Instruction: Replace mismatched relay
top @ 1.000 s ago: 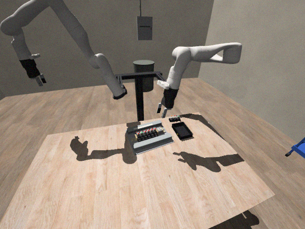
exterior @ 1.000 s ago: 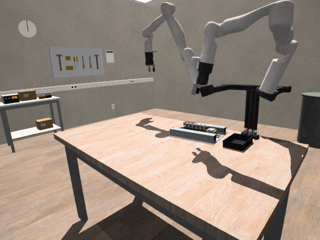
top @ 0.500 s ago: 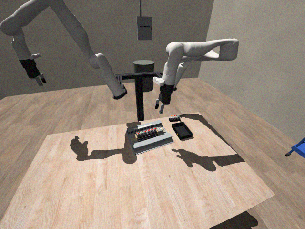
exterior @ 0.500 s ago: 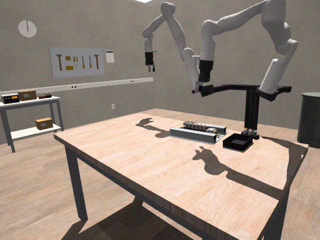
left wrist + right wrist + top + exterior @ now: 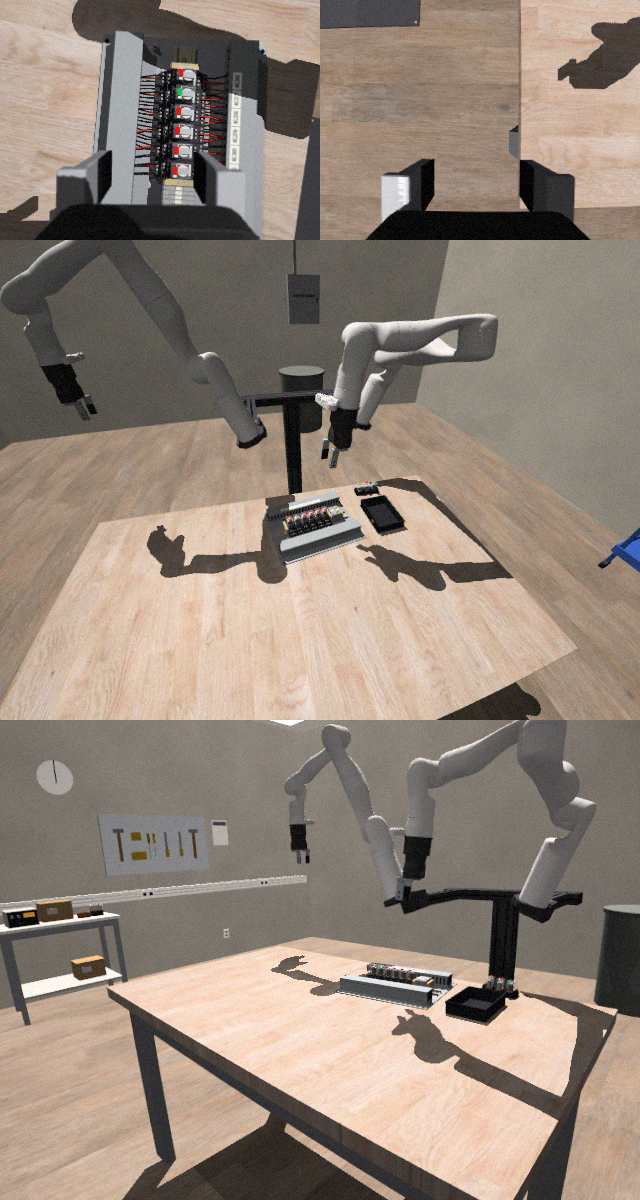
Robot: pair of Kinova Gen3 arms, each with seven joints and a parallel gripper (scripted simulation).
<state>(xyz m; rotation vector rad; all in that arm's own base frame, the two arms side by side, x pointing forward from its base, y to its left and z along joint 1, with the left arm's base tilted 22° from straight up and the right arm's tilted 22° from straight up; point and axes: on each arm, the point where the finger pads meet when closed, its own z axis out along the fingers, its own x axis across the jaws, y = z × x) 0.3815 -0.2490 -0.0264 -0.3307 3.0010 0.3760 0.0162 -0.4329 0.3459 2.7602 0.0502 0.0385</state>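
Note:
The relay panel (image 5: 321,543) (image 5: 385,991) (image 5: 125,115) lies flat on the table. The second relay from its far end in the left wrist view has a green button (image 5: 180,92). The other five have red buttons; one such relay (image 5: 185,112) sits on each side of the green one. All look seated, with buttons on the same side. The spare rack (image 5: 366,492) (image 5: 512,994) holds spares with orange, red and green buttons. The black tray (image 5: 382,514) (image 5: 465,1010) looks empty. My left gripper (image 5: 329,457) (image 5: 402,893) (image 5: 152,168) is open, high above the panel. My right gripper (image 5: 86,409) (image 5: 302,856) (image 5: 477,177) is open, far from the panel.
The rack and tray stand beside the panel's terminal-block end, near the table edge on the arm stand (image 5: 293,446) (image 5: 502,937) side. Raised grey ducts flank the relay row. Thin red and black wires run on both sides of the relays. Arm shadows fall across the table (image 5: 217,632) (image 5: 289,1040).

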